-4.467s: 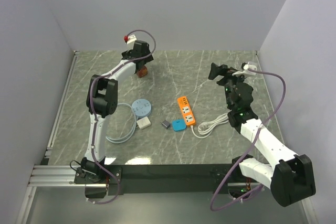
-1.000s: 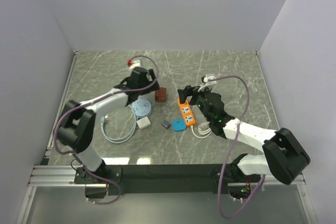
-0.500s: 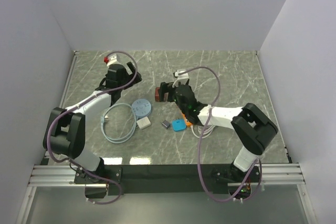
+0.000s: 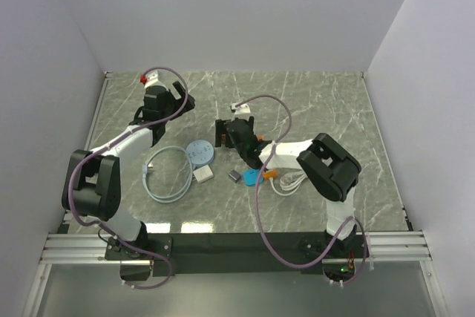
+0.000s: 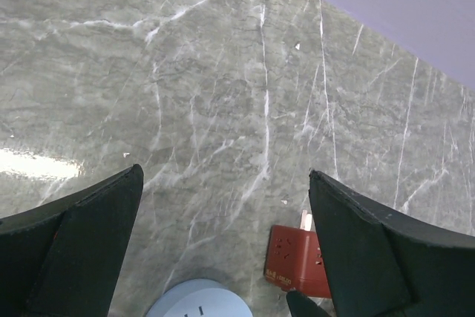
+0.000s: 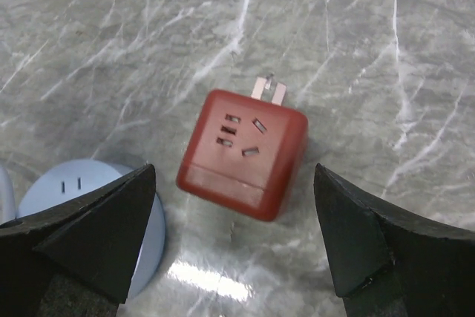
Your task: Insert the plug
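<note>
The approach-to-grasp step is judged to be in hand. The right end effector (image 6: 234,228) is held released above the red plug cube (image 6: 243,154), which lies on the tabletop (image 6: 356,50) near the round blue socket (image 6: 74,183), prongs pointing sideways. The left end effector (image 5: 226,246) is released and empty. A straight descent and closure on the cube's sides are called for next.

Table (image 4: 319,102) (marble): red plug (image 6: 243,152), blue disc (image 4: 200,152).

Pale-blue round disc (image 4: 200,152) beside coiled cable (image 4: 154,192), white cube (image 4: 202,175).
</note>
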